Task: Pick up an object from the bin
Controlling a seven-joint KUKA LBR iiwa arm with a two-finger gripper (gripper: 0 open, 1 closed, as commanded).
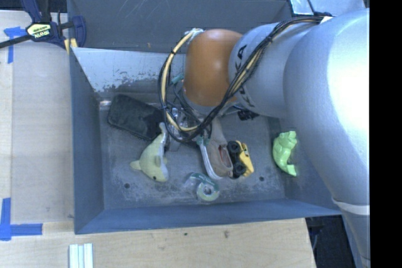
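Observation:
My gripper (184, 146) reaches down into the middle of the bin under the orange wrist cover, and its two pale fingers stand apart, open, with bare floor between them. The left fingertip (164, 138) touches the top of a pale yellow-green soft toy (152, 164) lying at the front centre-left. The right fingertip (203, 149) is at the edge of a white-rimmed, shoe-like thing (218, 161). A yellow-and-black object (240, 159) lies against that thing. A black flat object (130, 116) rests just left of the gripper, near the back wall.
A bright green toy (286, 152) lies at the bin's right side, beside the arm. A small grey-green curled piece (205, 188) sits near the front wall. The arm and its cables cover the bin's back right.

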